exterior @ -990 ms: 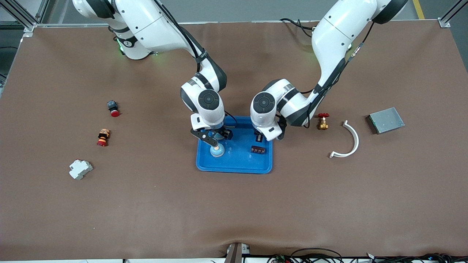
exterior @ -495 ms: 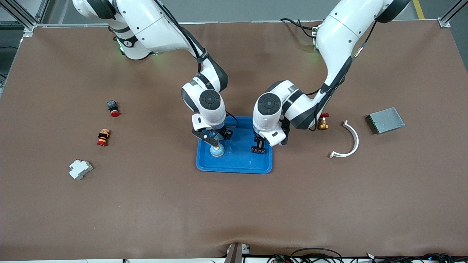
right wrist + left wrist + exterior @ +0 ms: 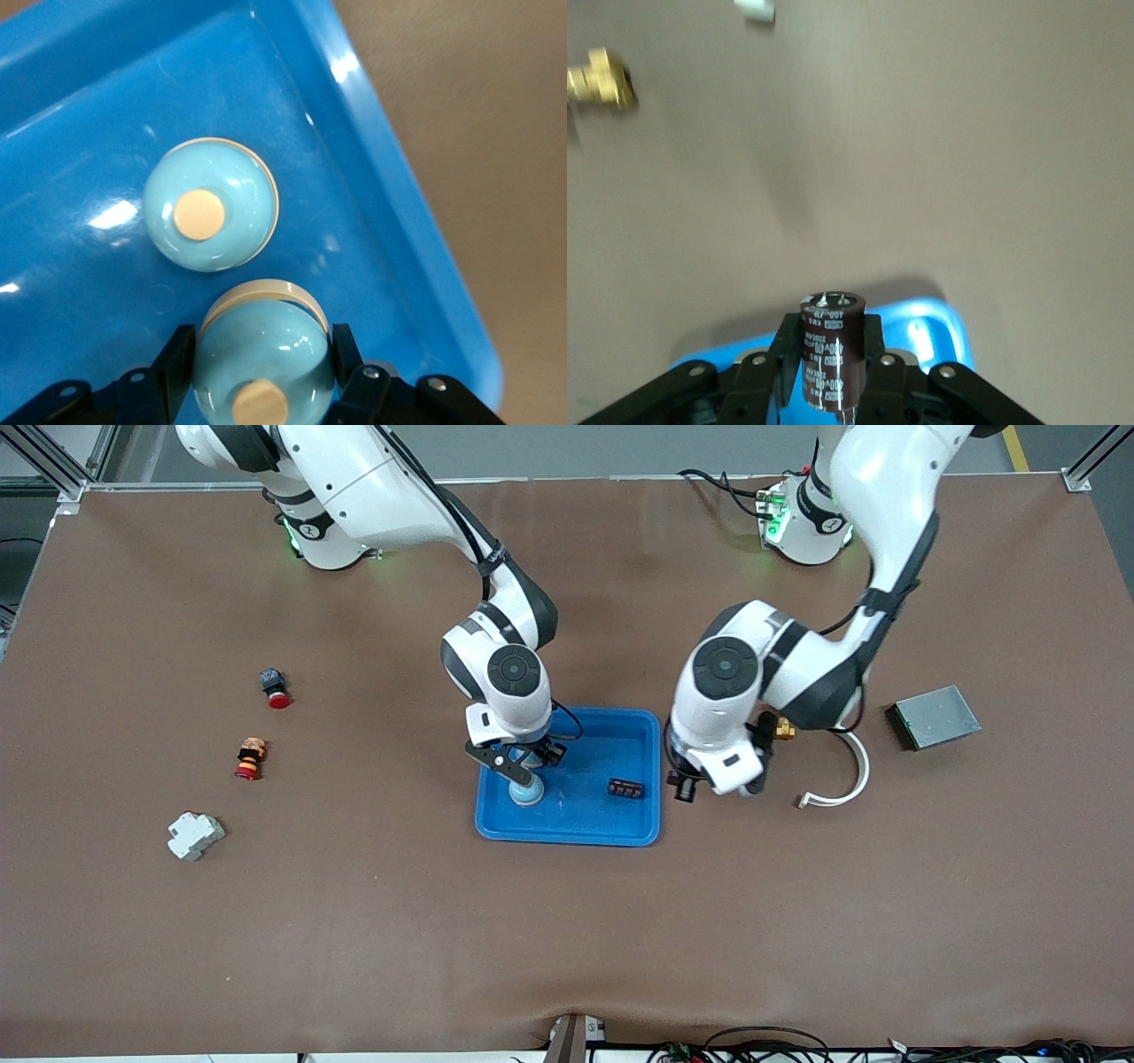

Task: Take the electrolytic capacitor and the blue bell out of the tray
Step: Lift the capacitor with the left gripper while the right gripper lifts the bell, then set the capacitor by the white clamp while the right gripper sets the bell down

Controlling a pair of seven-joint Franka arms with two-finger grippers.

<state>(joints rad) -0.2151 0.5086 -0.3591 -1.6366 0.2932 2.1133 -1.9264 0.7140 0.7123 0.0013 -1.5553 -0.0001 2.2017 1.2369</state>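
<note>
My right gripper (image 3: pixel 523 763) is shut on a light blue bell (image 3: pixel 263 372) with a beige knob and holds it over the blue tray (image 3: pixel 585 824). A second light blue bell (image 3: pixel 526 792) stands on the tray right beside it, and shows in the right wrist view (image 3: pixel 211 215). My left gripper (image 3: pixel 685 786) is shut on a dark brown cylindrical capacitor (image 3: pixel 833 350) and holds it over the table, just off the tray's edge at the left arm's end. The tray's corner (image 3: pixel 926 323) shows under it.
A small black component (image 3: pixel 625 787) lies in the tray. A brass valve (image 3: pixel 784 729), a white curved piece (image 3: pixel 855 771) and a grey metal box (image 3: pixel 935 716) lie toward the left arm's end. Two red buttons (image 3: pixel 275 688) (image 3: pixel 250 758) and a white breaker (image 3: pixel 195 835) lie toward the right arm's end.
My left gripper has moved from over the tray's black component toward the left arm's end, off the tray, and its arm has risen. My right gripper has barely moved.
</note>
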